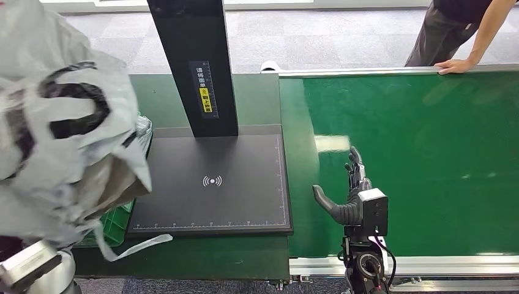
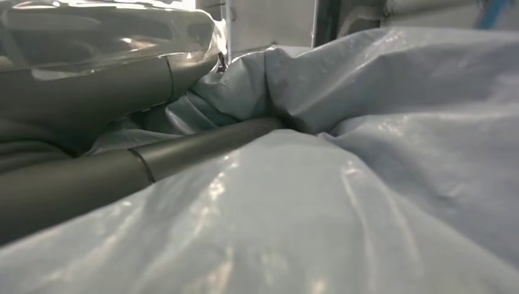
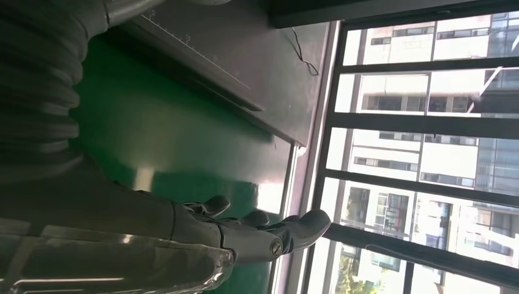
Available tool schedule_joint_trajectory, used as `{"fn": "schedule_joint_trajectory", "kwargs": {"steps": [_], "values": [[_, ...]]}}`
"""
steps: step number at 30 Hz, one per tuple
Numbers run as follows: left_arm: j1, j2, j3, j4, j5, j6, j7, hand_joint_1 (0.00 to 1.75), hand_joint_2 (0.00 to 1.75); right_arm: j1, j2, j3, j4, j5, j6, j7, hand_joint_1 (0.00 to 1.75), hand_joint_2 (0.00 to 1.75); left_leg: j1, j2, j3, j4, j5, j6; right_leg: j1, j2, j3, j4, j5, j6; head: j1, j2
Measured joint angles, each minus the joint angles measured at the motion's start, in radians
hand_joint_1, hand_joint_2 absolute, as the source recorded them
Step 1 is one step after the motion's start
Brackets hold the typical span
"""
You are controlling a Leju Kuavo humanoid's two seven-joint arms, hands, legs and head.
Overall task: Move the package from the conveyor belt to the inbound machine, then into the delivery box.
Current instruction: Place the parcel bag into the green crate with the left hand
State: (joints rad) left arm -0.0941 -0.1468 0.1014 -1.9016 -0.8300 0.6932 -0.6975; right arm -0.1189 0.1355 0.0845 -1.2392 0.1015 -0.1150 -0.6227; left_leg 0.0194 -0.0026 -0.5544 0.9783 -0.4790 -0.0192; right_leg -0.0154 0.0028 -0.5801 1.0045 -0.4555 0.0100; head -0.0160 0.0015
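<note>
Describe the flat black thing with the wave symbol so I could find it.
Start at the green conveyor belt; left of it stands a black post. At its foot lies the inbound machine's scanning plate: matte black, ruler marks along its edges, a white wave symbol mid-plate.

The package (image 1: 61, 122) is a crumpled grey plastic bag with black markings. It is lifted at the near left, beside the black inbound machine (image 1: 211, 184).

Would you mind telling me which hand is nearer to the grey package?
Left. The left hand grips the grey package; the right hand hovers over the conveyor belt.
</note>
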Motion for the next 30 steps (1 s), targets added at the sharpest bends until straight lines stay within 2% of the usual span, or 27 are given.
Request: {"fn": "schedule_joint_trajectory", "kwargs": {"steps": [4,9,12,19,24,30], "values": [[-0.034,-0.004,0.095,0.17,-0.033,0.001,0.042,1.75,0.0,0.013,0.0,-0.008,-0.027,0.005,0.005,0.013,0.0,1.75,0.0,0.004,0.001,0.0,0.0,0.0,0.0,0.003,0.0,0.0,0.001,0.0,0.0,0.0],[-0.075,0.003,0.219,0.307,-0.129,0.003,0.169,1.75,0.0,0.019,0.001,-0.015,-0.036,0.014,0.01,0.015,0.0,1.75,0.0,0.004,0.001,0.0,0.0,0.0,0.0,0.003,0.0,0.0,0.001,0.0,0.0,0.0],[-0.098,0.025,0.285,0.38,-0.102,0.003,0.249,1.75,0.0,0.024,0.001,-0.02,-0.041,0.021,0.011,0.015,0.0,1.75,0.0,0.004,0.001,0.0,0.0,0.0,0.0,0.004,-0.001,0.0,0.0,0.0,0.0,0.0],[-0.118,0.097,0.312,0.507,0.011,-0.059,0.374,1.75,0.0,0.026,0.002,-0.027,-0.048,0.03,0.024,0.019,0.0,1.75,0.0,0.004,0.0,0.0,0.0,0.0,0.0,0.003,-0.001,0.0,0.0,0.0,0.0,0.0],[-0.126,0.136,0.327,0.583,0.071,-0.068,0.396,1.75,0.0,0.026,0.004,-0.028,-0.048,0.036,0.037,0.026,0.0,1.75,0.0,0.003,0.0,0.0,0.0,0.0,0.0,0.003,-0.001,0.0,0.0,0.0,0.0,0.0],[-0.158,0.184,0.366,0.685,0.155,-0.063,0.363,1.75,0.0,0.027,0.005,-0.03,-0.048,0.036,0.041,0.027,0.0,1.75,0.001,0.003,0.0,0.0,0.0,0.0,0.001,0.003,-0.001,0.0,0.0,0.0,0.0,0.0]]}}
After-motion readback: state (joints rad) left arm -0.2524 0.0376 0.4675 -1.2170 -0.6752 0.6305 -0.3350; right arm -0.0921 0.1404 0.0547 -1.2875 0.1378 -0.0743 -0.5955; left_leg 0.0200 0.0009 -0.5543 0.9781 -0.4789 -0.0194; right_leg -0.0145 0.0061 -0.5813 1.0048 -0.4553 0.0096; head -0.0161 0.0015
